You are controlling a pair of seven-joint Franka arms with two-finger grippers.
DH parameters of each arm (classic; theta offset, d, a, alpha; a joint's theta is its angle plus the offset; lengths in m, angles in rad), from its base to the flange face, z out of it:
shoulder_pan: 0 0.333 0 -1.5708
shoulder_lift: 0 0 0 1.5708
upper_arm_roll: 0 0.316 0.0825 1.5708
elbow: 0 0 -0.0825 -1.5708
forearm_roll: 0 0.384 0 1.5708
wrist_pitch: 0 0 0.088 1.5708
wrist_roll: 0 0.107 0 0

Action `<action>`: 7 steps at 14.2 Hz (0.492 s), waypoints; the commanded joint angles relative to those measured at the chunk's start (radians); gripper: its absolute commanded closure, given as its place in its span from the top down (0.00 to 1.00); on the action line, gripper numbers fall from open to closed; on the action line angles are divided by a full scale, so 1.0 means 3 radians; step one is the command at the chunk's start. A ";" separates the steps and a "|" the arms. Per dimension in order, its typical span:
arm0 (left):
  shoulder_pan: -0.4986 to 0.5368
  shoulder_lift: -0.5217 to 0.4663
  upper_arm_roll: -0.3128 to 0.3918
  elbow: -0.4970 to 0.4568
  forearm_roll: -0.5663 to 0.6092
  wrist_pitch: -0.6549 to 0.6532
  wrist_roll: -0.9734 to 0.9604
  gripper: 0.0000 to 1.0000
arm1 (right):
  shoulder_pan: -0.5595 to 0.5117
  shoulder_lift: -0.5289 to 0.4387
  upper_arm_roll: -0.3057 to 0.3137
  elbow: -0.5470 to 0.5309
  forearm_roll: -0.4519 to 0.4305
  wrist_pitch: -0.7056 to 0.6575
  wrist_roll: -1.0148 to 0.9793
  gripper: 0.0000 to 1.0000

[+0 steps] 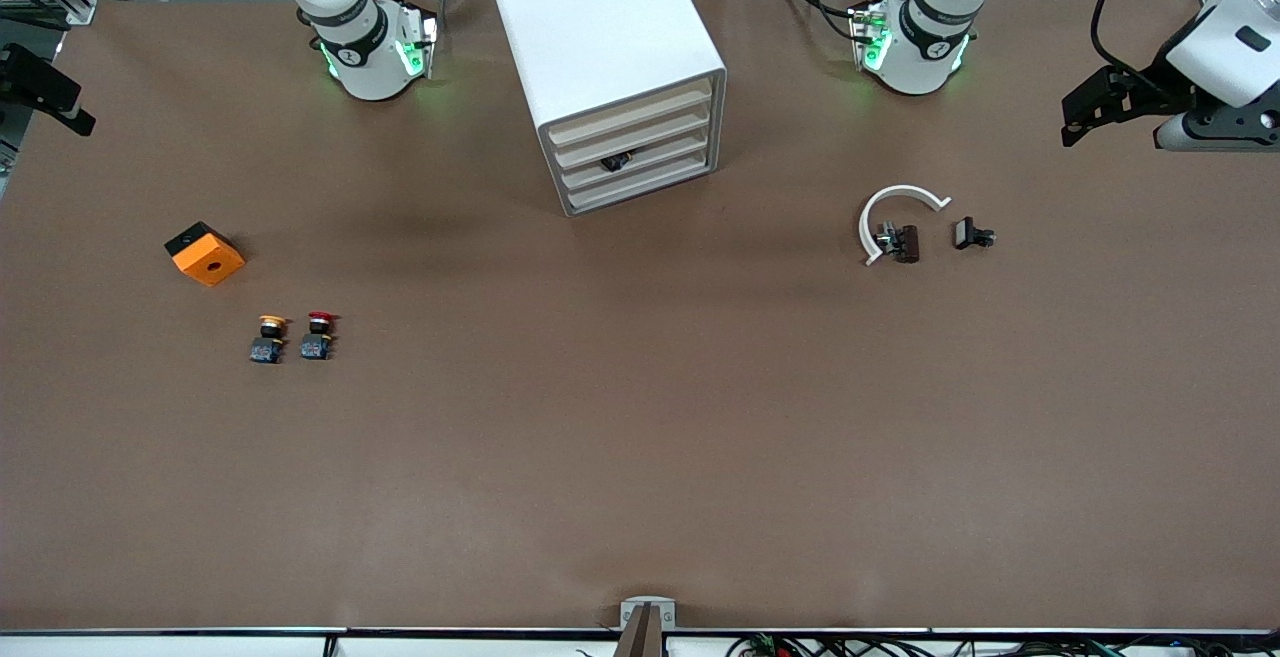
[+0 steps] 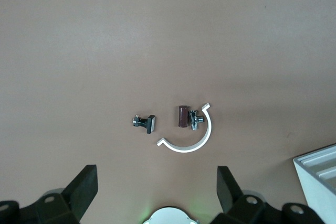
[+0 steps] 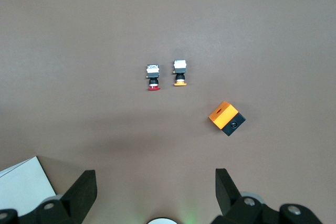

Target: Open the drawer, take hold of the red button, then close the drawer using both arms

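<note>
The white cabinet (image 1: 600, 27) stands at the back middle of the table, its four beige-fronted drawers (image 1: 632, 125) all shut. A small dark piece (image 1: 615, 162) shows at the front of the third drawer from the top. The red-capped button (image 1: 319, 333) lies toward the right arm's end, beside a yellow-capped one (image 1: 268, 337); both show in the right wrist view, the red-capped button (image 3: 153, 77) beside the yellow-capped one (image 3: 180, 72). My right gripper (image 1: 60, 102) (image 3: 156, 182) is open, empty and high up. My left gripper (image 1: 1085, 112) (image 2: 157, 182) is open, empty and high over the left arm's end.
An orange cube (image 1: 205, 253) with a hole lies farther from the front camera than the buttons. Toward the left arm's end lie a white C-shaped ring (image 1: 895, 212), a brown part (image 1: 907, 243) and a small black part (image 1: 970, 234). The cabinet's corner shows in both wrist views (image 2: 320, 169) (image 3: 23, 182).
</note>
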 commanded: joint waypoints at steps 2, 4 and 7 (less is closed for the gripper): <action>0.0010 0.0027 -0.0013 0.0090 -0.0041 -0.0062 -0.0073 1.00 | -0.0183 -0.0081 0.0179 -0.0065 0.0019 -0.0004 -0.0050 1.00; 0.0010 0.0027 -0.0013 0.0095 -0.0071 -0.0062 -0.0048 1.00 | -0.0178 -0.0081 0.0179 -0.0065 0.0019 -0.0009 -0.0055 1.00; 0.0025 0.0032 -0.0008 0.0105 -0.0077 -0.0062 -0.0032 1.00 | -0.0162 -0.0081 0.0169 -0.0065 0.0024 -0.0009 -0.0055 1.00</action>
